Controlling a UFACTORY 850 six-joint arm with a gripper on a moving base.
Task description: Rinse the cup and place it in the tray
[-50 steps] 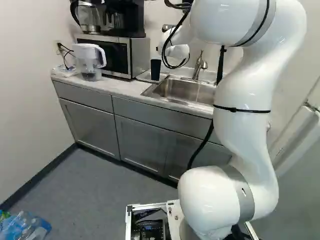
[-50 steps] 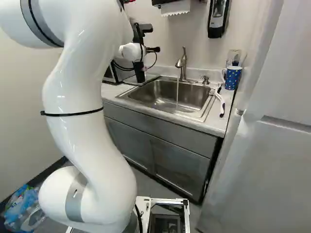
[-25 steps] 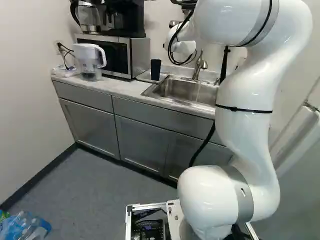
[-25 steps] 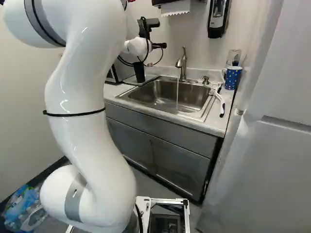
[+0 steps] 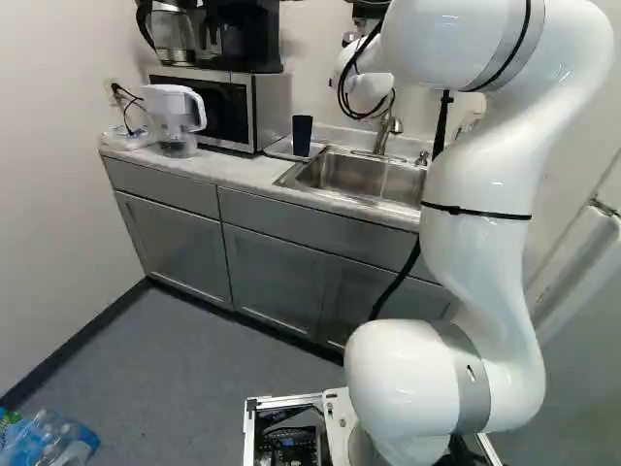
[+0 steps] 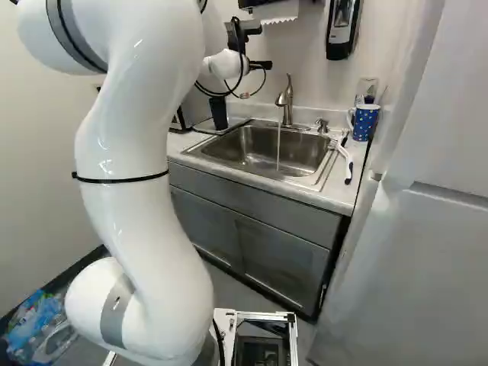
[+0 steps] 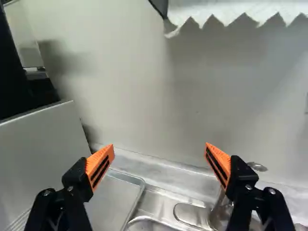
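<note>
My gripper (image 6: 259, 65) is partly hidden behind the wrist, above and behind the sink's left end in the right base view. In the wrist view the gripper (image 7: 160, 148) stands wide open, nothing between its orange pads, facing the wall. The dark cup (image 5: 302, 135) stands upright on the flat metal tray (image 5: 278, 149) left of the sink, below and apart from the gripper. Also in the right base view is the cup (image 6: 219, 113). A thin stream of water runs from the faucet (image 6: 287, 99) into the sink (image 6: 255, 145).
The microwave (image 5: 271, 112) stands left of the tray, with a coffee maker on top and a white pitcher (image 5: 175, 116) beside it. A paper towel (image 7: 231, 10) hangs on the wall above. Right of the sink are a brush (image 6: 347, 162) and a blue dotted mug (image 6: 364, 122).
The wrist and gripper have moved up and to the right, away from the cup, which stays standing on the tray. The base has not moved.
</note>
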